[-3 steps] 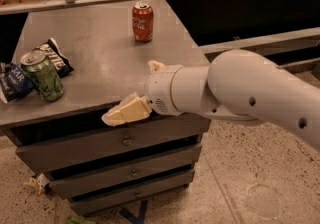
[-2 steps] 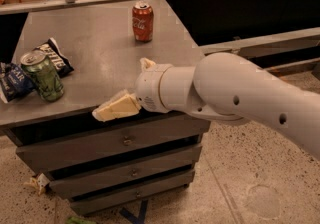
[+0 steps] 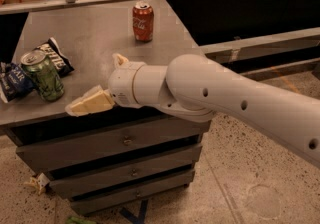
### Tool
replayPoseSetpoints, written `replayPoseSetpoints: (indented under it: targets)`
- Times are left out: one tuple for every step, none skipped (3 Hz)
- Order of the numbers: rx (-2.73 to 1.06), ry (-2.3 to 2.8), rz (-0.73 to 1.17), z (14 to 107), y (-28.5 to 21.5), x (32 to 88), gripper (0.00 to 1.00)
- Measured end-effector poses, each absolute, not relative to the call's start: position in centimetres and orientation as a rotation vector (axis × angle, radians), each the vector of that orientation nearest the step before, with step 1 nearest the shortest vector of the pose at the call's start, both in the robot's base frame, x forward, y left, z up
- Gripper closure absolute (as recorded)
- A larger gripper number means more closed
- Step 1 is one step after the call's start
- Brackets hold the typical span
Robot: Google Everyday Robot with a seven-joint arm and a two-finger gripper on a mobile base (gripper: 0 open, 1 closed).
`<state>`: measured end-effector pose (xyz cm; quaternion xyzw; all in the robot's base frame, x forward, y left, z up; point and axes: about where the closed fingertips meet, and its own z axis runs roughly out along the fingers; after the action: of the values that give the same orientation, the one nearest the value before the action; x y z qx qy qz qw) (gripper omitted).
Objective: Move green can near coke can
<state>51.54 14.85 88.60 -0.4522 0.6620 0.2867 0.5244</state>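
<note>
Hand (image 3: 95, 86) hovers just beside green can (image 3: 43, 75), apart.

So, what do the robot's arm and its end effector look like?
The arm is smooth, white and tubular, with small dark round holes. The end effector, over the front edge of the table, has pale cream wedge-shaped fingers. No cables show.

1. The gripper (image 3: 93, 84) hangs at the front edge of the grey cabinet top (image 3: 95, 28), its 2 cream fingers (image 3: 92, 103) spread apart.
2. The green can (image 3: 42, 75) stands just left of it, beside 2 snack bags (image 3: 56, 56).
3. The coke can (image 3: 143, 14) stands upright near the back edge, well apart from the green can.
</note>
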Motion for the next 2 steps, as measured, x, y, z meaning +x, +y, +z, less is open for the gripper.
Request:
replayPoseSetpoints:
  targets:
    - [-1.093, 1.54, 0.731, 88.3, 17.6, 51.5, 0.0]
    - [-1.094, 1.518, 0.735, 87.7, 19.4, 52.0, 0.0]
